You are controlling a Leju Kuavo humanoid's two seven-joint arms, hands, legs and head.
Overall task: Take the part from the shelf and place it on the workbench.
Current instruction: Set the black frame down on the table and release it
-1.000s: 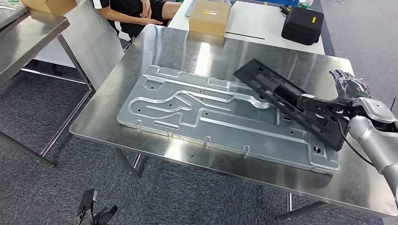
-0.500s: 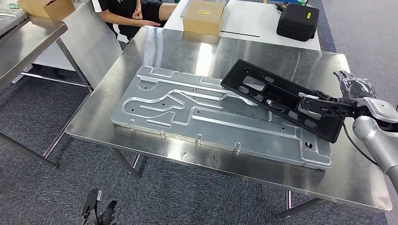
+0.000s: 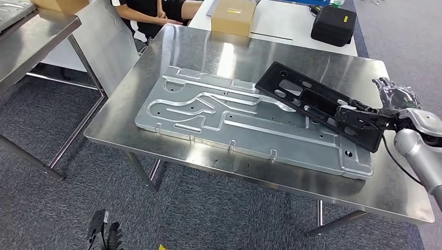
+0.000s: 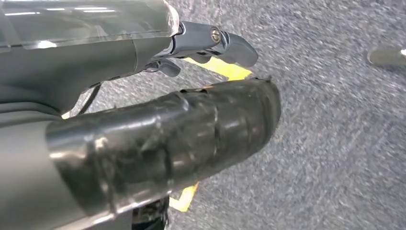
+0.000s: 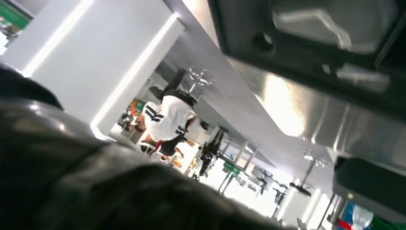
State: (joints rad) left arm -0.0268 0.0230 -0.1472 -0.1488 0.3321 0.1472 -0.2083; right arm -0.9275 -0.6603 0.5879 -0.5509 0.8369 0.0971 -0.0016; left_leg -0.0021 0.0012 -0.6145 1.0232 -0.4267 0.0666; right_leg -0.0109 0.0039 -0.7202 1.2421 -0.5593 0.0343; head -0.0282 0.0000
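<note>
The long black part [image 3: 318, 104] lies slanted over the far right end of the steel bench [image 3: 172, 49], its near end gripped by the right robot hand [image 3: 388, 104], whose dark fingers [image 3: 393, 94] close around that end at the bench's right edge. The part's far end reaches toward the middle of the bench and sits over the big embossed metal plate [image 3: 234, 122] — whether it touches the plate or is held just above it cannot be told. That plate takes up most of the bench top, its raised channels and tabs running under only some of the part.

Beyond the bench, a white table [image 3: 292, 26] carries a cardboard box [image 3: 233, 16] and a black case [image 3: 333, 25], both well apart from the part. A seated person [image 3: 151, 13] in black and white is at the far left corner. Another steel bench [image 3: 36, 31] stands to the left, with grey carpet [image 3: 62, 208] between.

In the left wrist view the left robot hand [image 4: 158, 139] hangs over the carpet near a yellow floor marking [image 4: 225, 69] — its thick thumb and darker fingers hold nothing, though how far apart they are cannot be told.
</note>
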